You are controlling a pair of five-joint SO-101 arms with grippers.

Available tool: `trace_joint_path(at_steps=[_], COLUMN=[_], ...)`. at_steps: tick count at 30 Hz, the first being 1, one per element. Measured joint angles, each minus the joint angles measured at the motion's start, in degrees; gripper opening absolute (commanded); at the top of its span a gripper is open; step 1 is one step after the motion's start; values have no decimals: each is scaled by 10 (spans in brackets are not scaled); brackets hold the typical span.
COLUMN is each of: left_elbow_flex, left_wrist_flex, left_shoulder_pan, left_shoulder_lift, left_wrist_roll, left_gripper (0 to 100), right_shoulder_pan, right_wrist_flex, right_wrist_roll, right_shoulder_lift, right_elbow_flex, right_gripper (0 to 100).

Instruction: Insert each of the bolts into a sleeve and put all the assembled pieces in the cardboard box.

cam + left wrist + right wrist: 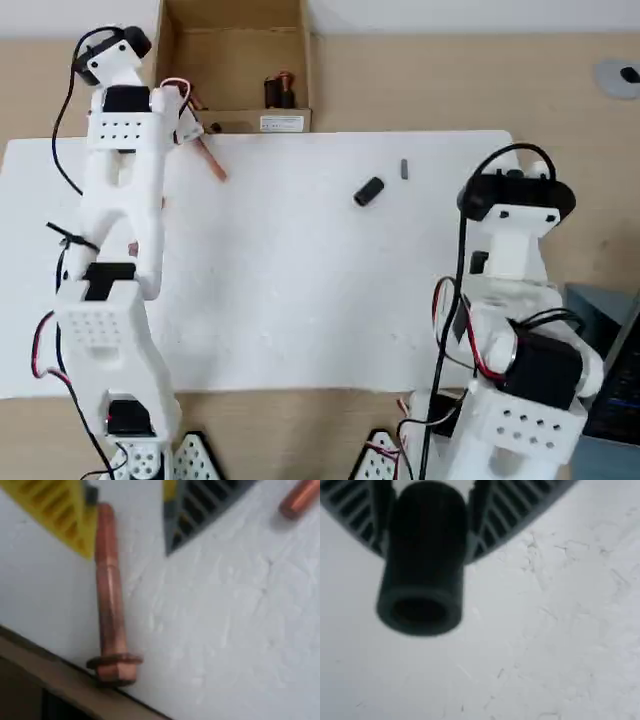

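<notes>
1. Copper bolt (110, 595) lies on the white pad (300, 280) near the cardboard box (165, 60), its shaft against one finger of your left pincer (129, 542), jaws spread.
2. Your right pincer (427, 530) grips a black sleeve (420, 585).
3. Likely step: grasping the bolt. Next, close on the shaft and aim at the sleeve bore.

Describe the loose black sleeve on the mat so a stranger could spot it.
Look at the white mat, far half, right of centre. The sleeve lies there slanted: a stubby black tube, fatter and darker than the thin grey pin just beyond it.
</notes>
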Motion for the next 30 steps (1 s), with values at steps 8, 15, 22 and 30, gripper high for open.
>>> trace_joint_path(at_steps=[8,15,22,30], left_elbow_flex=[-75,-139,-204,-222], left_wrist_flex=[0,0,0,0], left_shoulder_pan=[0,0,3,28], left_shoulder_lift=[89,162,213,250], left_wrist_roll=[0,1,1,0], left_gripper=[122,122,122,117], right_shoulder_pan=[0,0,0,0], right_wrist_flex=[-1,-12,-15,-15], right_wrist_roll=[0,0,0,0], right_shoulder_lift=[-3,-3,-3,-3], right_elbow_flex=[2,26,30,30], right_gripper=[10,10,10,10])
